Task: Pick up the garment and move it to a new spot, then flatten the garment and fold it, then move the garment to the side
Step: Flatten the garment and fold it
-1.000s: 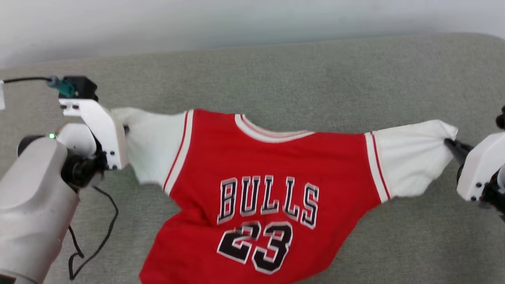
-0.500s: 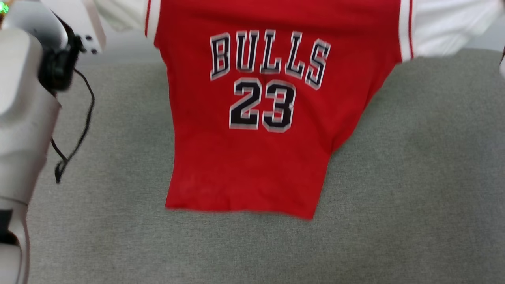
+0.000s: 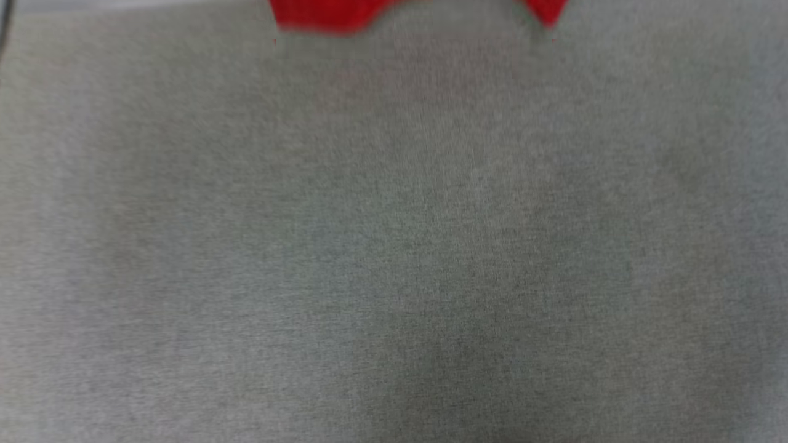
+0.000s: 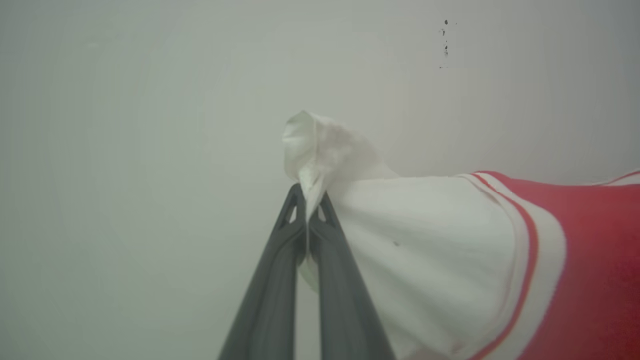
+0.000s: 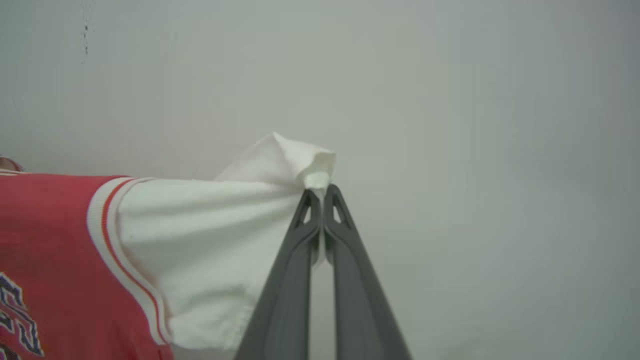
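Note:
The garment is a red jersey T-shirt with white sleeve ends. In the head view just its red bottom hem (image 3: 320, 13) hangs in at the top edge, above the grey surface. The left wrist view has my left gripper (image 4: 309, 200) shut on the bunched tip of one white sleeve (image 4: 425, 240), with the red body trailing off to the right. My right gripper (image 5: 321, 196) is shut on the tip of the other white sleeve (image 5: 210, 235) in the right wrist view, the red chest with black lettering at the lower left. The shirt hangs stretched between both grippers.
A grey fabric surface (image 3: 394, 246) lies below the shirt. Behind the sleeves in both wrist views stands a plain pale wall (image 4: 125, 125), with a few small dark marks on it (image 4: 445, 45).
My arms have lifted the shirt, so it has moved up out of the head view, leaving its hem at the top. Both arms have left that view.

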